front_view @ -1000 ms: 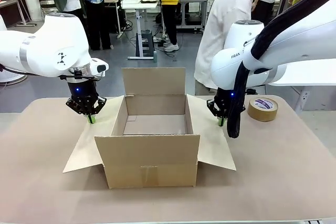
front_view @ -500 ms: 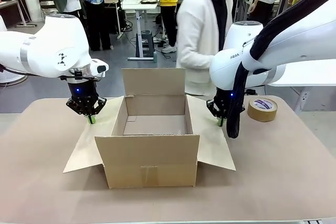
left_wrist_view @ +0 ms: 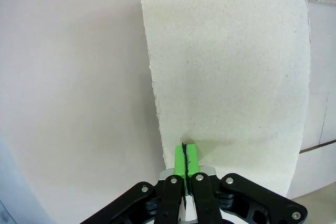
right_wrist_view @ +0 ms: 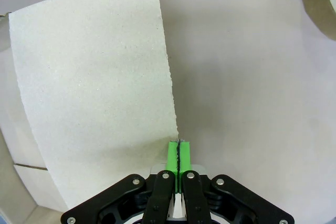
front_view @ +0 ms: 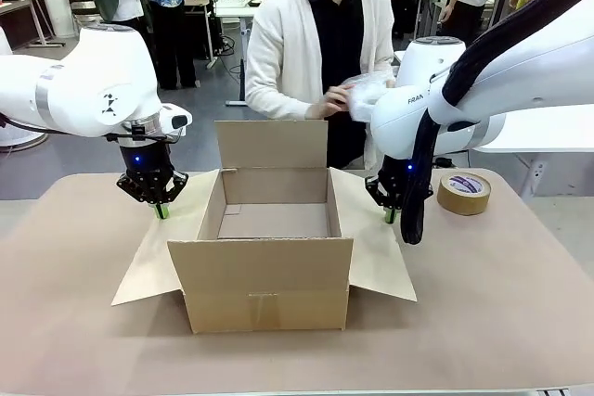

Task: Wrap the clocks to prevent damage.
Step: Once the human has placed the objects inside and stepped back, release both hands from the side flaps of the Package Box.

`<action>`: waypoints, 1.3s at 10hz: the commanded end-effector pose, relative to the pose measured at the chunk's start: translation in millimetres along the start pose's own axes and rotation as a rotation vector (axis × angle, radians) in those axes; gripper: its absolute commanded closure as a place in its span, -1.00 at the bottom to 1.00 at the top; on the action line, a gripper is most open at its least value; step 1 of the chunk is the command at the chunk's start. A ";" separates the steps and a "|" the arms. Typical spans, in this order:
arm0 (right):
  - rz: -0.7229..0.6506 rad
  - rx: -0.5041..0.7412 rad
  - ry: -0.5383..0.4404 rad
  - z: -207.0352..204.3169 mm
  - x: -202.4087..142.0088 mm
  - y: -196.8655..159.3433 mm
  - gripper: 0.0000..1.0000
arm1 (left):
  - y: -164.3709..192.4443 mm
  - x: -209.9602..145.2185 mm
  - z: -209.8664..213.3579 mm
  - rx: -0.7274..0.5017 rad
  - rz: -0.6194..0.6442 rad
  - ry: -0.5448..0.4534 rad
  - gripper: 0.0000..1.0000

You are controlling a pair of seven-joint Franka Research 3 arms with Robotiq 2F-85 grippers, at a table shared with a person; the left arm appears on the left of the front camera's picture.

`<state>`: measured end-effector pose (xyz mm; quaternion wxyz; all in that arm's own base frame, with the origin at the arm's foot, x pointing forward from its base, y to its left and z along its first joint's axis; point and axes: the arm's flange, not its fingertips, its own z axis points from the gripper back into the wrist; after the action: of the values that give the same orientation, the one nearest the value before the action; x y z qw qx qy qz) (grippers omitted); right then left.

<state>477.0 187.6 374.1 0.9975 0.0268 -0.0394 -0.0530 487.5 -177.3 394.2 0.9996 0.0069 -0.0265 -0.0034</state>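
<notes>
A person stands behind the open cardboard box point(front_view: 269, 266) and holds the clocks point(front_view: 368, 94), a whitish, shiny bubble-wrapped bundle, in both hands at chest height. My left gripper point(front_view: 161, 210) is shut with nothing between its pads and points down at the far edge of the box's left flap point(front_view: 158, 257). In the left wrist view the gripper point(left_wrist_view: 185, 153) rests its tips just inside the flap point(left_wrist_view: 231, 77) edge. My right gripper point(front_view: 391, 216) is likewise shut and empty at the right flap point(front_view: 376, 248). The right wrist view has this gripper point(right_wrist_view: 179, 153) at the flap point(right_wrist_view: 94, 93) edge.
A brown tape roll point(front_view: 464, 193) lies on the table right of my right arm, and its rim point(right_wrist_view: 321, 1) shows in the right wrist view's corner. The box stands open with its back flap point(front_view: 271, 143) upright. Bare table point(front_view: 492, 312) surrounds the box.
The person has stepped from the right to the middle behind the box and now faces it with the wrapped bundle in hand. Both arms have stayed still.
</notes>
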 end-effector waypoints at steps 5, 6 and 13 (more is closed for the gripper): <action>0.001 -0.002 0.000 -0.4 -1.8 -0.3 0.98 | -0.7 -1.0 0.6 0.005 0.010 0.001 0.99; 0.001 -0.002 0.000 -0.4 -1.8 -0.3 0.98 | -0.7 -1.0 0.6 0.005 0.010 0.001 0.99; 0.001 -0.002 0.000 -0.4 -1.8 -0.3 0.98 | -0.7 -1.0 0.6 0.005 0.010 0.001 0.99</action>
<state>477.0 187.6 374.1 0.9975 0.0268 -0.0394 -0.0530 487.5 -177.3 394.2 0.9996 0.0069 -0.0265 -0.0034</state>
